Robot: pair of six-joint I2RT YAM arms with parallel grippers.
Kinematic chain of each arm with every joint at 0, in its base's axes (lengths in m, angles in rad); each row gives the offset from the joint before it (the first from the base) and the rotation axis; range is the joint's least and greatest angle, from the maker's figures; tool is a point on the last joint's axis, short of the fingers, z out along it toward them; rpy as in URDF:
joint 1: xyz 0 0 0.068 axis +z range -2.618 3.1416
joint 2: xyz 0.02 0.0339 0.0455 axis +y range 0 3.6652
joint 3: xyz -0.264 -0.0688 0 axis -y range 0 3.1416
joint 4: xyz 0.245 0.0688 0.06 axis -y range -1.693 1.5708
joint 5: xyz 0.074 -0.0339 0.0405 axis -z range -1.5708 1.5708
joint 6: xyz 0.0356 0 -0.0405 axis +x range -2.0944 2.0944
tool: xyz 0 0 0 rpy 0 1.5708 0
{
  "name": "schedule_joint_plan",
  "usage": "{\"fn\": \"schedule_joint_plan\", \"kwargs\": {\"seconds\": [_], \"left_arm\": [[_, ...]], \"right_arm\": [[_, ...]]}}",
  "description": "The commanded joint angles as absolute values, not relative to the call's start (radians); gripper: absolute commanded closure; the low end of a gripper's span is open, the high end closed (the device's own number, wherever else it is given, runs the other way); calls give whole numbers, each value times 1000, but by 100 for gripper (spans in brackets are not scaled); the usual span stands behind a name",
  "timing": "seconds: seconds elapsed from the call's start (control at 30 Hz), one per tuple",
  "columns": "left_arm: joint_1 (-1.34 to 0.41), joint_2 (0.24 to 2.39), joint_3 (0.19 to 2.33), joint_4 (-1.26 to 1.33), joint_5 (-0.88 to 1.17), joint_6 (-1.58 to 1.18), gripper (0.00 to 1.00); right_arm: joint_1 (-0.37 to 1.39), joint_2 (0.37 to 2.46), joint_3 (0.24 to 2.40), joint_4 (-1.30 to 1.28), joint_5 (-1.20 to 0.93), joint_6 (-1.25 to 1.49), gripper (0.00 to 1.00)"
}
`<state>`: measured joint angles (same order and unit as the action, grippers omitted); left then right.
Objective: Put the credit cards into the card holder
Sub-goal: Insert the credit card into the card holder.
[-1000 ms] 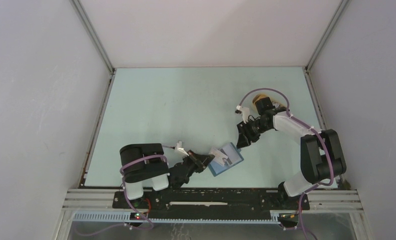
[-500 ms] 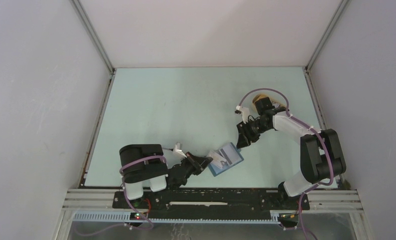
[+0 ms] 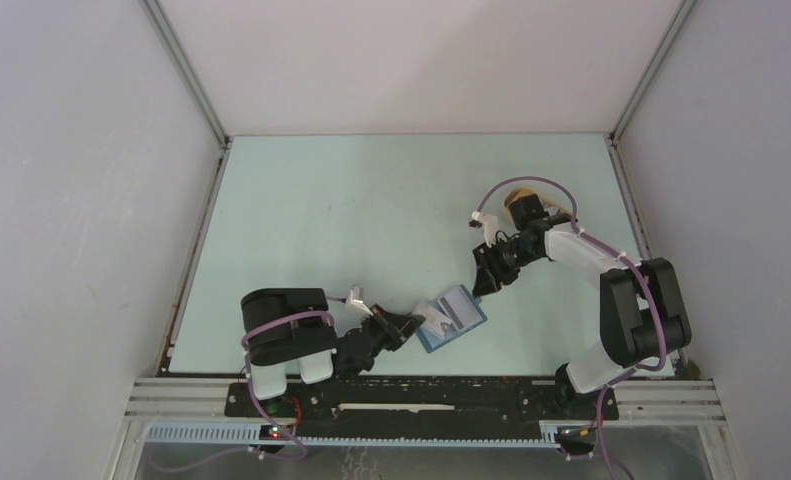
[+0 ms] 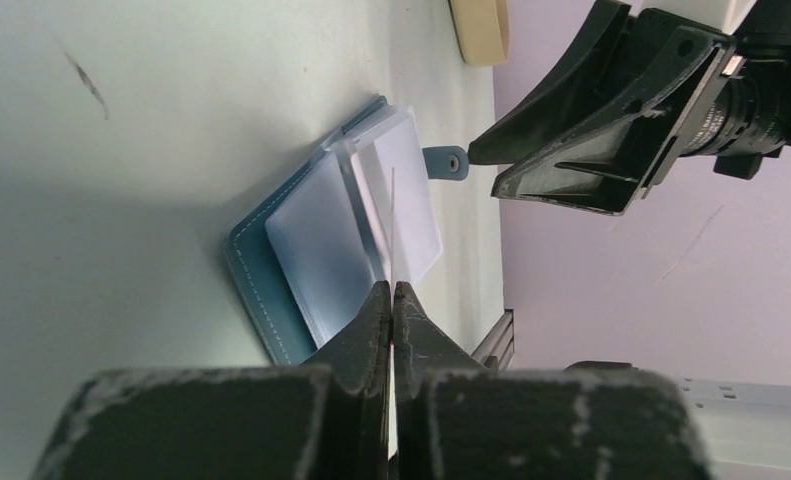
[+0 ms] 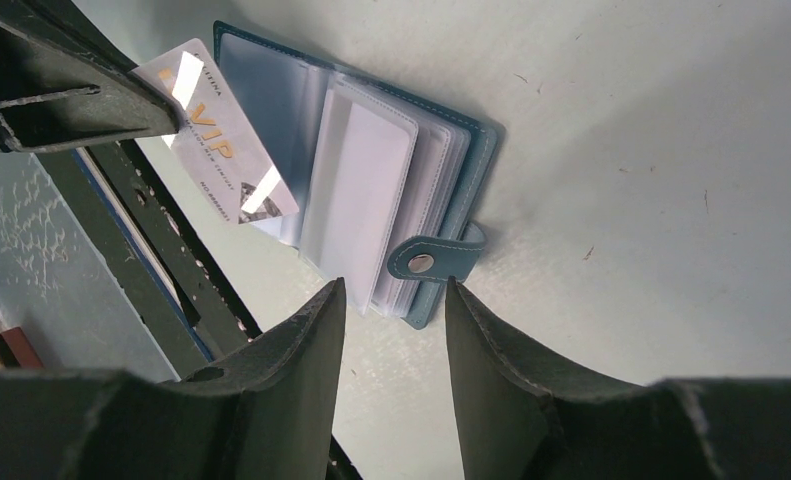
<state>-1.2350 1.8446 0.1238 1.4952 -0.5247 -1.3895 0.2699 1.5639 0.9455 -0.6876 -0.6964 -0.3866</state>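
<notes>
Clamping a credit card (image 4: 393, 225) edge-on in the left gripper (image 4: 392, 297), jaws pressed tight together on the card's near end, no gap between the fingertips in the left wrist view. Holding that card tilted over the open card holder (image 4: 256, 275), far corner above the clear inner sleeves of the half nearer the left arm. Not yet seated in a pocket. Showing, in the right wrist view, a whitish face with "VIP" lettering and bright patches of glare, the other end hidden behind the left gripper's dark finger.

Lying flat on the pale green table (image 3: 371, 200), spread like a book, teal cover underneath and translucent pockets fanned upward. Pointing its snap tab (image 5: 426, 262) out from the cover's edge toward the right arm.

Hovering just beside that tab with the right gripper (image 5: 391, 300), fingers (image 5: 301, 360) parted roughly halfway, nothing between them, nothing touched. Facing the left gripper across the holder in the top view, one on each side.

Sitting well beyond, at the table's far right, a tan tray (image 4: 479, 25), partly hidden by the right arm from above.
</notes>
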Motion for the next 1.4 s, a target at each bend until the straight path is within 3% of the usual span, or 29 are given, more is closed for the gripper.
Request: {"fn": "schedule_joint_plan", "kwargs": {"seconds": [0.0, 0.6, 1.37], "left_arm": [[-1241, 1876, 147, 1519, -542, -1411, 100], [-1232, 1936, 178, 1519, -523, -1465, 100], [-1143, 2052, 253, 1517, -330, -1543, 100]], "right_arm": [[273, 1565, 982, -677, -698, -379, 50], [281, 1586, 983, -682, -694, -381, 50], [298, 1603, 986, -689, -696, -383, 50]]}}
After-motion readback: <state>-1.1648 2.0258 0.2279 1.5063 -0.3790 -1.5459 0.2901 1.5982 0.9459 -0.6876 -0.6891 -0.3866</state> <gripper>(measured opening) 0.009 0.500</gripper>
